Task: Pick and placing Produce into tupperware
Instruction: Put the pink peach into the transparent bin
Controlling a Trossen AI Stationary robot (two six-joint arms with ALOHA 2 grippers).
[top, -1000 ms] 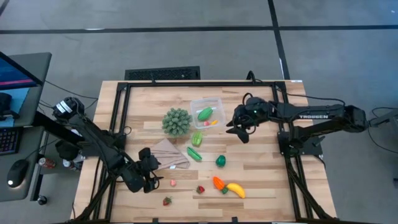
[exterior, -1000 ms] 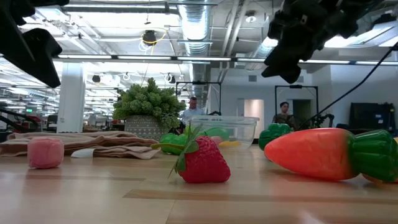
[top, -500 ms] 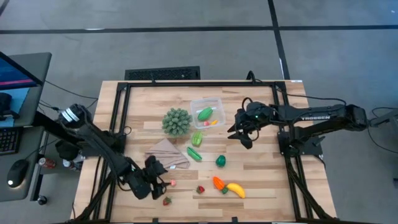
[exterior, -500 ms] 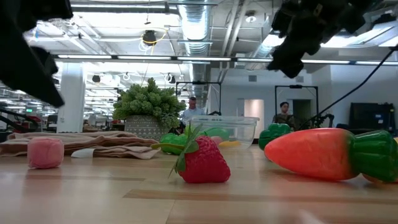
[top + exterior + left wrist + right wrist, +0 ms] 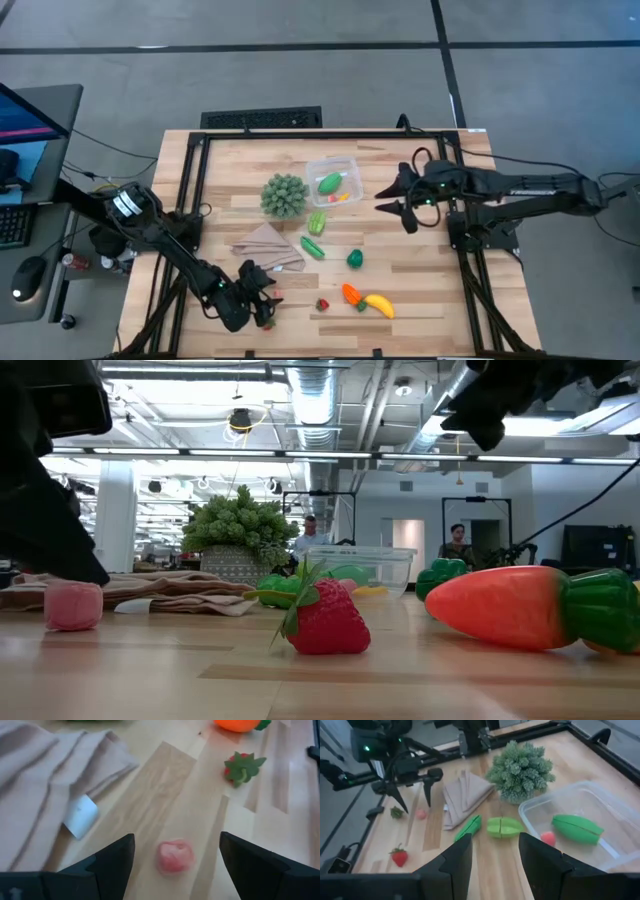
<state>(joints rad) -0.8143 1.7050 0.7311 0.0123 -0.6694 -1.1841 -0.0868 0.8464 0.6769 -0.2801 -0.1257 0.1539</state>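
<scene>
a wooden table [image 5: 420,285] seen from above. the left gripper [image 5: 262,305] sits low at the near left part, fingers spread wide, holding nothing, with a pale pink strawberry [image 5: 175,856] on the wood between them. the right gripper [image 5: 393,200] hovers just right of the clear tupperware [image 5: 333,181], fingers partly apart and empty. the tupperware holds a green pod [image 5: 577,828] and a small red piece [image 5: 548,838]. a carrot [image 5: 350,294], banana [image 5: 379,304], green pepper [image 5: 354,259] and red strawberry [image 5: 322,304] lie loose.

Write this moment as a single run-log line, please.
left gripper: open, over small pink strawberry | right gripper: open, empty, beside clear square plastic tupperware | tupperware: holds green pod
</scene>
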